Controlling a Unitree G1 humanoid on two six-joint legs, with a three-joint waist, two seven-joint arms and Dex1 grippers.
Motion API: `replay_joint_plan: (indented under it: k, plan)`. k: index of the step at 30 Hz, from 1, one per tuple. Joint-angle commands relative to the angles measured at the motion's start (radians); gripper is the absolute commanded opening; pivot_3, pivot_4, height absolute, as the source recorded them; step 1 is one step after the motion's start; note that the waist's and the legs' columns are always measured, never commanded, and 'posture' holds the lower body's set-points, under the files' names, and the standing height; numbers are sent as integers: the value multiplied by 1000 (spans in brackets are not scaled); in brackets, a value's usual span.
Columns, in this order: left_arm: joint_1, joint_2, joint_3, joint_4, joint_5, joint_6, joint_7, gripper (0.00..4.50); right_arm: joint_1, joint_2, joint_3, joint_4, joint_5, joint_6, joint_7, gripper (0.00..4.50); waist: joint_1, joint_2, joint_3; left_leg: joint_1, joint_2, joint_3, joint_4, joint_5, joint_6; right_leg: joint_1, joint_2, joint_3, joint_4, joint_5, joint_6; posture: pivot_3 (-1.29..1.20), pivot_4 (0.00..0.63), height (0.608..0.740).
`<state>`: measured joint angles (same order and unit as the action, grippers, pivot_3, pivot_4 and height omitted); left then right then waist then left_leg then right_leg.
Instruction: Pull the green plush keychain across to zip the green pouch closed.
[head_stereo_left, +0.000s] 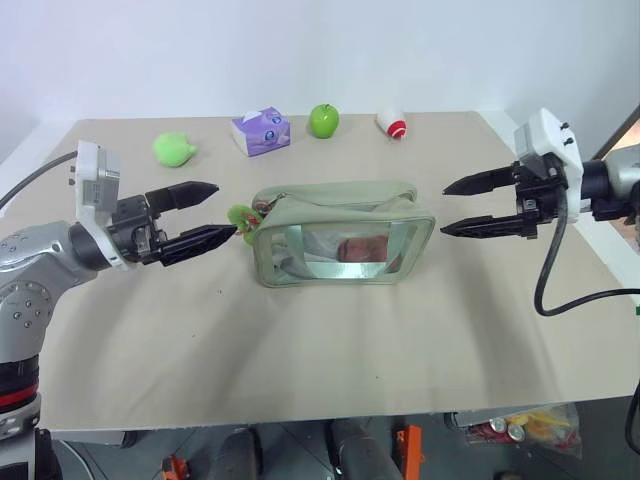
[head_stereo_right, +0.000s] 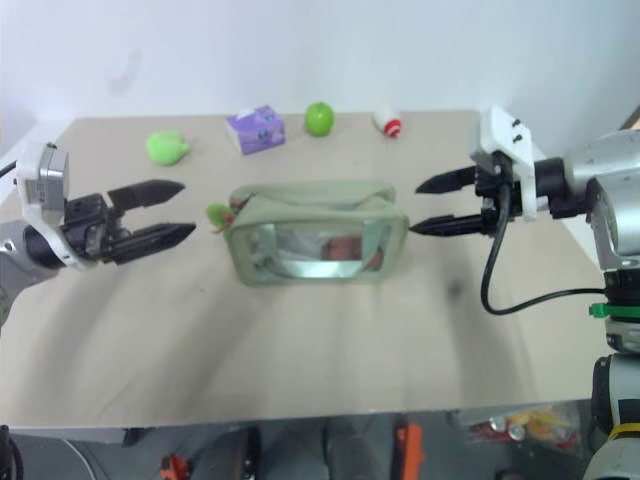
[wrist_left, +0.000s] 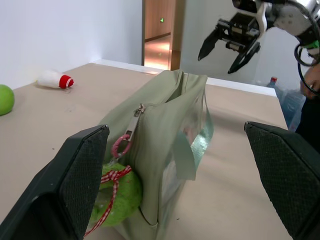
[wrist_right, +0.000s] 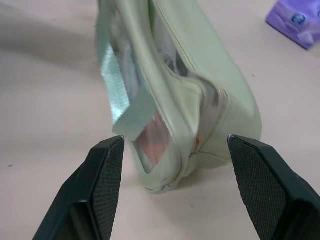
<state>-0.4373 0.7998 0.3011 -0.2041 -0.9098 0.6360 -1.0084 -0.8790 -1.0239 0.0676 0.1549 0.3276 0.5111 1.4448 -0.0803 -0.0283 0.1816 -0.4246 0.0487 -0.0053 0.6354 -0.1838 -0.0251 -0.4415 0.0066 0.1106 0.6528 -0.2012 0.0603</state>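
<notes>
Two claws flank the green pouch (head_stereo_left: 343, 245), which stands near the middle of the surface (head_stereo_left: 300, 360) with its clear window facing us. Our left claw (head_stereo_left: 205, 212) hangs wide open with its lower finger just beside the green plush keychain (head_stereo_left: 241, 216), which dangles at the pouch's left end; we cannot tell whether the tip touches it. Our right claw (head_stereo_left: 468, 206) is open too and holds nothing — it hovers apart from the pouch's right end.

We judge the pouch to be light and soft: its fabric walls sag, and in the right wrist view the zipper mouth at that end gapes. It would likely slide or crumple if pulled without a brace. The strap (wrist_right: 122, 97) and the end wall look like the firmest places to pinch with the right claw.

The keychain is fuzzy and squashy, tied by a red-and-white cord (wrist_left: 111, 197) to a pink ring (wrist_left: 121, 145) on the zipper pull. Gripping the plush would be easy but springy — the cord may stretch before the slider moves. We would take the plush close to the ring and pull along the zipper's line, not upward.
</notes>
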Motion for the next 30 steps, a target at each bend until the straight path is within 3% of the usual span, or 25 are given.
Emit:
replay_joint_plan:
  k: [1,8,12,18,30]
  plan:
    - [-30,-6,24,4,-23,11,11,4500,11,19,-30,21,-14,-33,-46,3396,0,0,0,0,0,0,0,0,0,0,0,0,0,0,0,0,150,740]
    - [-18,-3,25,-8,-23,22,23,4500,21,58,-7,89,-50,-55,-70,3396,1,0,0,-1,0,0,0,0,0,0,0,0,0,0,0,0,150,740]
    - [0,-5,27,-12,-14,21,34,4500,24,76,-7,94,-56,-64,-71,2290,1,0,0,0,0,0,-1,0,0,0,0,0,0,0,0,0,150,740]
    - [15,-17,37,7,-9,17,66,4500,22,94,-13,78,-43,-51,-66,145,1,0,0,0,0,0,0,0,0,0,0,0,0,0,0,0,150,740]
    - [21,-35,39,63,6,14,90,4500,36,93,-16,50,-34,-23,-60,31,1,0,0,0,0,0,0,0,0,0,1,1,0,0,0,0,150,740]
